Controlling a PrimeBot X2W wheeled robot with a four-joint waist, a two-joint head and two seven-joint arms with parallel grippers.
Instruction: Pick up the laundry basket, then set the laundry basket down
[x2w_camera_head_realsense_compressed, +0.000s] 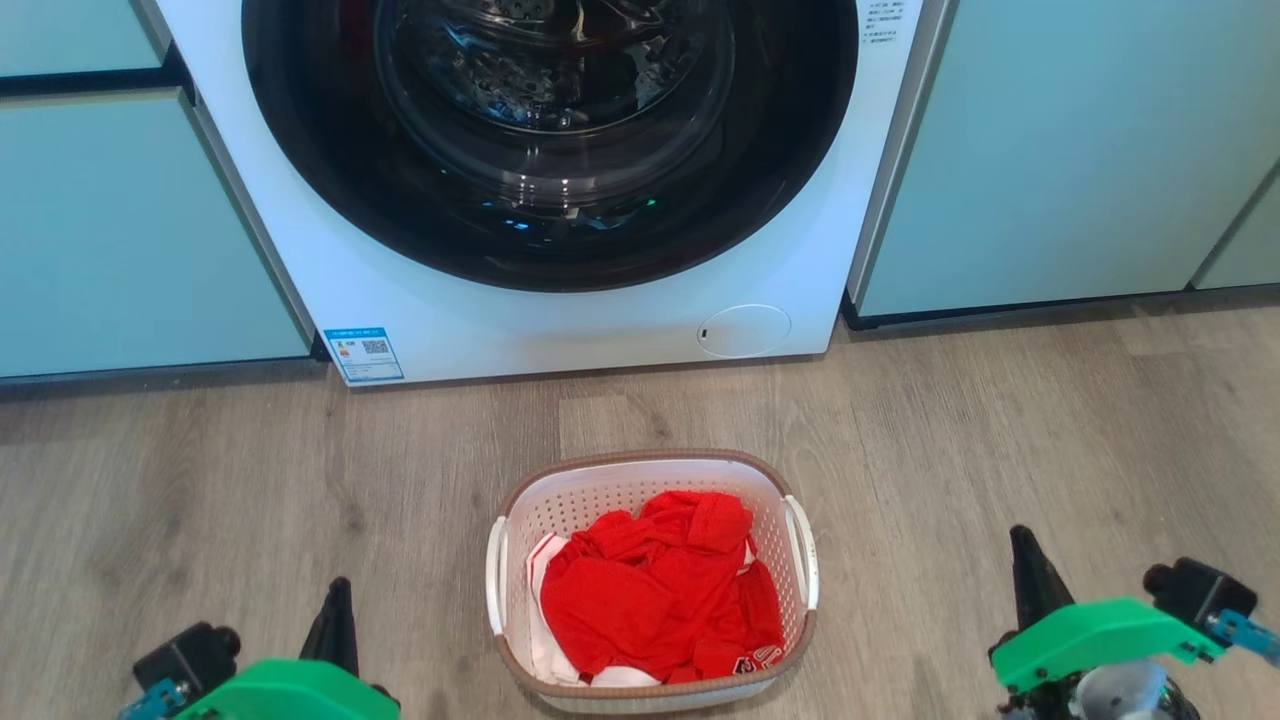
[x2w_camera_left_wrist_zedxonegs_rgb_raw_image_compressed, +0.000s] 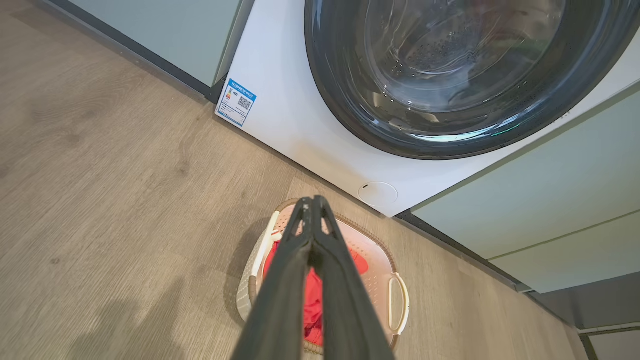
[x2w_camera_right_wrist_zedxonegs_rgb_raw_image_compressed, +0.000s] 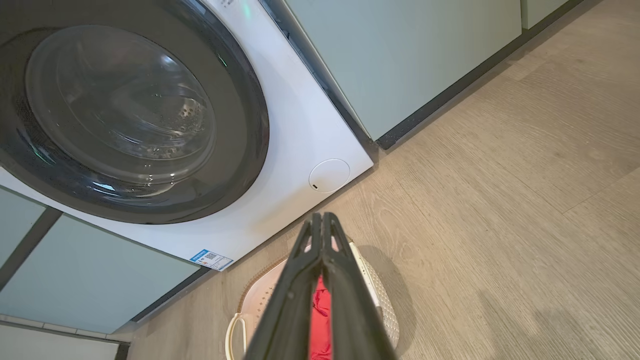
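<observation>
The laundry basket (x2w_camera_head_realsense_compressed: 650, 470) stands on the wood floor in front of the washing machine, white with perforated walls, a brown rim and white side handles. Red and white clothes (x2w_camera_head_realsense_compressed: 655, 590) lie in it. My left gripper (x2w_camera_head_realsense_compressed: 340, 592) is at the lower left, well to the left of the basket, fingers together and empty. My right gripper (x2w_camera_head_realsense_compressed: 1022, 545) is at the lower right, well apart from the basket's right handle (x2w_camera_head_realsense_compressed: 803, 550), also shut and empty. In both wrist views the basket (x2w_camera_left_wrist_zedxonegs_rgb_raw_image_compressed: 380, 260) (x2w_camera_right_wrist_zedxonegs_rgb_raw_image_compressed: 260, 295) sits behind the closed gripper fingers (x2w_camera_left_wrist_zedxonegs_rgb_raw_image_compressed: 312, 202) (x2w_camera_right_wrist_zedxonegs_rgb_raw_image_compressed: 322, 217).
A white front-loading washing machine (x2w_camera_head_realsense_compressed: 560, 320) with a dark round door stands just beyond the basket. Pale green cabinet fronts (x2w_camera_head_realsense_compressed: 1060, 150) flank it on both sides. Bare wood floor (x2w_camera_head_realsense_compressed: 250, 500) stretches left and right of the basket.
</observation>
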